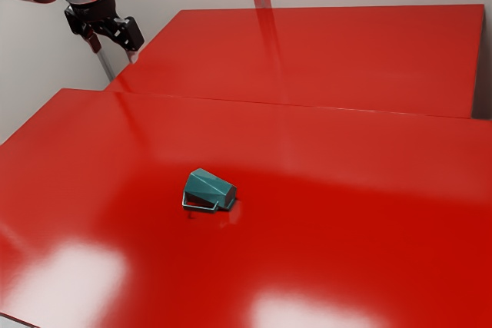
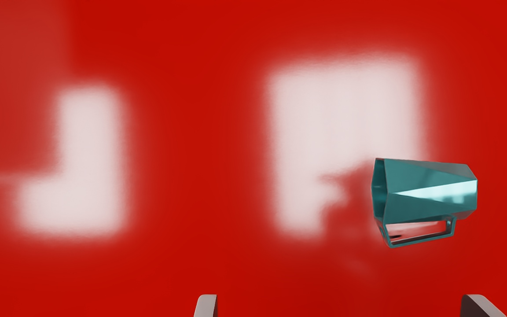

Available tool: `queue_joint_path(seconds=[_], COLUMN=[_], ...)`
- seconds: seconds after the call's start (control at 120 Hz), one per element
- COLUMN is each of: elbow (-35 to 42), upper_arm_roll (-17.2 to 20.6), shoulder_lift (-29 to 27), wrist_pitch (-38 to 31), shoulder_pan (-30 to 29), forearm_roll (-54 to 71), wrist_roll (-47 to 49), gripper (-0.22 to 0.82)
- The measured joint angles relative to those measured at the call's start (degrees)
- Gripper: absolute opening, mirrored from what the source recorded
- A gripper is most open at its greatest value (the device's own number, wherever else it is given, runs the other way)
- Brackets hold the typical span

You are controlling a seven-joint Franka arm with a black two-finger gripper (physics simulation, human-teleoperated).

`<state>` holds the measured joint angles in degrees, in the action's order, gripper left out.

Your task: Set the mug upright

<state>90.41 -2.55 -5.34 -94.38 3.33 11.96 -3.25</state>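
black gripper (image 1: 114,54) open, teal mug (image 1: 207,188) on its side

at the exterior view's left, the gripper hangs up in the air, fingers spread with nothing between them. farther right and lower, well apart from it, the faceted mug lies on the glossy red table (image 1: 346,251), its wider end toward the exterior view's left, its angular handle (image 2: 425,242) along one side.

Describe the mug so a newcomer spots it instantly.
Start at the nearer red tabletop. Left of centre in the exterior view, a faceted mug lies on its side, squarish handle attached. Its teal colour separates it from the red tabletop and black pincer.
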Motion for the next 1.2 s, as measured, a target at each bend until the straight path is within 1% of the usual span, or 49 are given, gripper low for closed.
queue_joint_path(seconds=[0.275, 0.333, 0.5, 0.6, 0.767, 0.917, 1.017, 1.2], elbow=[0.6, 1.9, 3.5, 4.6, 8.8, 11.0, 11.2, 11.1], upper_arm_roll=[-0.1, -0.2, -0.5, -0.7, -1.1, -1.4, -1.4, -1.4], shoulder_lift=[0.1, 0.2, 1.9, 3.9, 7.0, 12.0, 15.8, 21.0], wrist_pitch=[-0.1, -0.2, -0.4, -0.5, -0.6, -0.6, -0.6, -0.6], shoulder_pan=[-0.1, -0.1, -1.1, -3.6, -8.1, -12.2, -13.4, -14.1], forearm_roll=[0.0, 0.0, -2.4, -9.1, -18.9, -25.7, -29.8, -37.4], wrist_roll=[-0.4, -0.5, -0.6, -0.7, -0.8, -0.9, -1.1, -1.5], gripper=[0.6, 0.6, 0.6, 0.6, 0.6, 0.6, 0.6, 0.6])
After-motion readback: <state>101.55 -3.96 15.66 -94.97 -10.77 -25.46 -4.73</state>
